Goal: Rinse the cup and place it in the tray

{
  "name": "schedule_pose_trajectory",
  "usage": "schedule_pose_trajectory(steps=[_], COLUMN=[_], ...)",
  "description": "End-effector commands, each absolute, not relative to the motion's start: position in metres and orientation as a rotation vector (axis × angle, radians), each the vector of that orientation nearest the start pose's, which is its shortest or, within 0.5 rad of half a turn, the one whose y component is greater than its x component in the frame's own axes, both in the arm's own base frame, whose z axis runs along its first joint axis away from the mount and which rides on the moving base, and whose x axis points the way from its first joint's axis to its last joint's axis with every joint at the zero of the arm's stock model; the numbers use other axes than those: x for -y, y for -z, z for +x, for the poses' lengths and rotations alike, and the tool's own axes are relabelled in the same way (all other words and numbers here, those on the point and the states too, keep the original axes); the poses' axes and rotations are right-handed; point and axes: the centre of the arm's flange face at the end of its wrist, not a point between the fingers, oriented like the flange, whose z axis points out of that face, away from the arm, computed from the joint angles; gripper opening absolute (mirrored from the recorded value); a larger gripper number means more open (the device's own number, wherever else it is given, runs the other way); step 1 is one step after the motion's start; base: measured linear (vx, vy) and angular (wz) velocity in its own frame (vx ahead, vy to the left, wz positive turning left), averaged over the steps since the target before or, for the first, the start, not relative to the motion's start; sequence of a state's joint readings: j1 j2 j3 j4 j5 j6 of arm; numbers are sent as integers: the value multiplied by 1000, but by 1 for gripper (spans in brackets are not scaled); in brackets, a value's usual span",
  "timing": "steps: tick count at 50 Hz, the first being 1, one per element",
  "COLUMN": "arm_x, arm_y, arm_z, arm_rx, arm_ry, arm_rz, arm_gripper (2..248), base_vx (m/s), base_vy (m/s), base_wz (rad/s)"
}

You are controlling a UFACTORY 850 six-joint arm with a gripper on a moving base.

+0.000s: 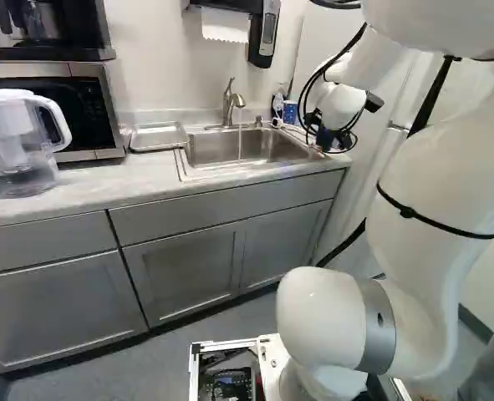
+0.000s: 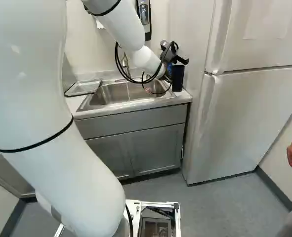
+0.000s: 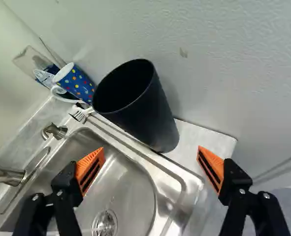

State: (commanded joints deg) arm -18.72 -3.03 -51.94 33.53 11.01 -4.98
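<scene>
The robot's gripper (image 2: 176, 54) reaches over the near right corner of the sink, and in the wrist view the gripper (image 3: 151, 153) has its jaws spread wide, an orange pad (image 3: 90, 169) facing its partner across bare space, with nothing held. Just ahead of the two fingers is the black cup (image 3: 150, 115) (open mouth up, plain dark sides), standing on the strip of counter (image 3: 197, 140) between the sink and the wall. It is outside the tray.

Under the gripper lies the steel sink (image 3: 128, 184), its round drain (image 3: 105, 223) in view. Beyond the black cup is a blue mug (image 3: 81, 84) with coloured dots and a white handle, and near it are a small brush (image 3: 80, 114) and a clear bottle (image 3: 28, 61).

At the back of the sink rises the faucet (image 1: 229, 104), a thin stream of water (image 1: 239, 144) falling from it into the basin. On the other side of the sink from the black cup, the tray (image 1: 157, 138) lies flat on the counter.

Farther along, at the left of the left base view, come a microwave (image 1: 92, 113) and a clear pitcher (image 1: 17, 142). In the right base view, a tall fridge (image 2: 244, 113) stands right of the sink.
</scene>
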Motion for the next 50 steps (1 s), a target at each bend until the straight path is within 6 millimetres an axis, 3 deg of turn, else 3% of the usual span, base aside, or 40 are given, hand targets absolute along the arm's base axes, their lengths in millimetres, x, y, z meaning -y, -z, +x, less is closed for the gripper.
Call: schedule_pose_trajectory(steps=[16,50], arm_x=[175,175], arm_y=[-539,-540], arm_z=[486,486], arm_rx=[-983,-985], arm_ry=[1571,1583], arm_rz=[-2652,-2649], arm_gripper=[247,247], base_vx=[0,0], base_vy=[0,0], base_wz=[0,0])
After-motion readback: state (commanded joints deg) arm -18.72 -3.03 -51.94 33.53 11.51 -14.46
